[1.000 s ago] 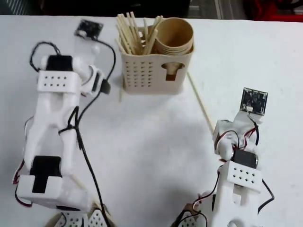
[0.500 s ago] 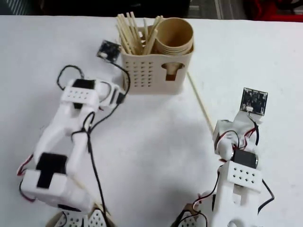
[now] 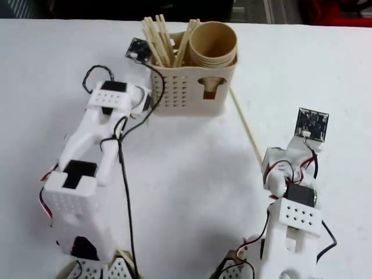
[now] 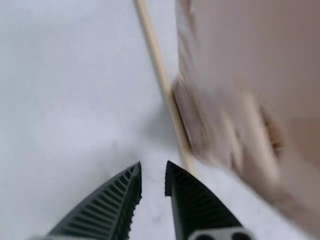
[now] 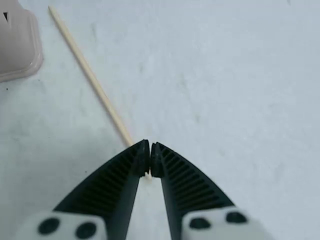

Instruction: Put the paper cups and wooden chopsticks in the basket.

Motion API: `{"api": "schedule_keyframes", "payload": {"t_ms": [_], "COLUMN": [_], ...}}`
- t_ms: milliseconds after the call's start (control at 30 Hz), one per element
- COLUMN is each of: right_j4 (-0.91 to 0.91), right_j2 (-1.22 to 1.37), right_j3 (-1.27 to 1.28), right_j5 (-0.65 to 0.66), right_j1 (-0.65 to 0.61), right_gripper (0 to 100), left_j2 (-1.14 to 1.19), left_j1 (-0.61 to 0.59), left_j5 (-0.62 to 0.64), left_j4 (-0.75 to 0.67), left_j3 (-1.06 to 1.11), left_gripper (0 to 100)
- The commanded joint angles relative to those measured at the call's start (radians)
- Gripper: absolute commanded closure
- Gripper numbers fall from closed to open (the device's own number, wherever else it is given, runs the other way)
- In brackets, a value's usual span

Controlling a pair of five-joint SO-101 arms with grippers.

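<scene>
Basket: one perforated beige plastic basket [image 3: 186,93], upright near the far edge of the table [image 3: 192,174].
Paper cups: one nested stack of paper cups [image 3: 213,40] in the basket's right half (several rims show, but the exact number cannot be told).
Chopsticks in basket: one chopstick bundle [image 3: 163,40] leaning in the left half, too crowded to count.
Loose chopsticks: three, all flat on the table, one of them by the left arm's base.
Right loose chopstick [image 3: 245,128]: runs diagonally from just beside the basket's right front corner toward the right arm.
Left loose chopstick [image 4: 160,75]: lies along the foot of the basket's left wall (touching or only beside it, the blur does not let me say).
Left gripper [image 4: 152,172]: low over the table beside the basket's left wall, fingers parted by a narrow gap and holding nothing. Its tips are near that chopstick's closer end.
Right gripper [image 5: 149,150]: fingers pinched together just above the near end of the right loose chopstick, a sliver of wood showing between the tips.
Edges: the table's far edge runs just behind the basket. The left arm is close against the basket's left side.
Room: white tabletop stretches between the two arms and in front of the basket.
Writing: one small dark mark on the basket's corner in the right wrist view, too small to read.
</scene>
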Motion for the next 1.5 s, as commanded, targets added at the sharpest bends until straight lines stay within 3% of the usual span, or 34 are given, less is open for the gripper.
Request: {"api": "schedule_keyframes", "payload": {"t_ms": [0,533,800,1067,1300,1467], "right_j4": [-0.018,-0.018,-0.018,-0.018,-0.016,-0.016], "right_j2": [-0.016,-0.016,-0.016,-0.016,-0.016,-0.018], "right_j3": [-0.008,-0.008,-0.008,-0.008,-0.008,-0.008], "right_j5": [-0.005,-0.005,-0.005,-0.005,-0.005,-0.005], "right_j1": [-0.001,-0.001,-0.001,-0.001,-0.001,-0.001], "right_gripper": [97.8,97.8,97.8,97.8,97.8,97.8], "left_j2": [-0.004,-0.305,-0.363,-0.363,-0.361,-0.360], "left_j1": [0.004,-0.005,-0.044,-0.028,-0.022,0.022], "left_j5": [0.005,0.020,0.203,0.647,0.683,0.689], "left_j4": [0.077,0.261,0.265,0.107,-0.107,-0.149], "left_j3": [-0.006,0.002,0.015,0.172,0.342,0.393], "left_gripper": [92,92,92,92,92,86]}}
